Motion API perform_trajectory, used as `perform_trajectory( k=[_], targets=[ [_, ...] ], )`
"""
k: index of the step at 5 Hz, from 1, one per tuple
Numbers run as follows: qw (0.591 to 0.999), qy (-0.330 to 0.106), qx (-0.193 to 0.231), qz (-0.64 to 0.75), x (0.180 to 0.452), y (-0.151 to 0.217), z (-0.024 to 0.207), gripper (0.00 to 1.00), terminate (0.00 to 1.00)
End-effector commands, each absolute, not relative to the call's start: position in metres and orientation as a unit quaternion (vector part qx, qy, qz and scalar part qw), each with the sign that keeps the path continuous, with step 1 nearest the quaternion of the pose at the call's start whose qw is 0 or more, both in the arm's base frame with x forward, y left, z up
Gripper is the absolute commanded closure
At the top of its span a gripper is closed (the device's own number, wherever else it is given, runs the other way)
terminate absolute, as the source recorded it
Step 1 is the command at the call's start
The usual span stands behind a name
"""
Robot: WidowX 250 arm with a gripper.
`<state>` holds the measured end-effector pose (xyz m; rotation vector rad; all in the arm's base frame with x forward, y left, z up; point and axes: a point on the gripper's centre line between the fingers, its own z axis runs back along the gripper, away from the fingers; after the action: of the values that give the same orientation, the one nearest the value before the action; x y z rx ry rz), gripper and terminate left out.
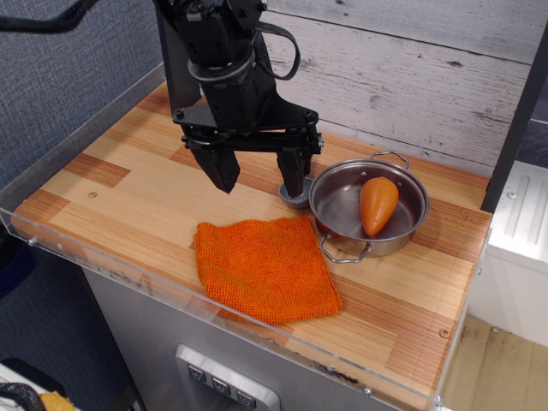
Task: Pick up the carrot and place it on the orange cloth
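Observation:
The carrot [378, 205] is smooth and orange and lies inside the steel pot [336, 214] at the right of the wooden table, its point toward the front. The orange cloth [265, 267] lies flat in front of the pot, to its left. My gripper [259, 178] hangs above the table behind the cloth and left of the pot. It is open and empty, with one finger [221, 169] at the left and the other finger [293, 175] next to the pot's rim.
A small grey object [294, 196] sits on the table under my right finger, against the pot. A clear acrylic rim [214, 317] runs along the table's front edge. A plank wall stands behind, and a white unit [518, 231] stands at the right.

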<state>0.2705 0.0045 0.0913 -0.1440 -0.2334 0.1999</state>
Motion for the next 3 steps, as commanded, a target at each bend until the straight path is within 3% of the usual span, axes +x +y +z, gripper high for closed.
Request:
perform_trajectory(
  k=[1,3],
  targets=[
    [0.986,-0.116,-0.072,0.099,0.271,0.004,0.091,0.00,0.00],
    [0.984,-0.136,-0.086,0.080,0.302,-0.006,0.097,0.00,0.00]
  ],
)
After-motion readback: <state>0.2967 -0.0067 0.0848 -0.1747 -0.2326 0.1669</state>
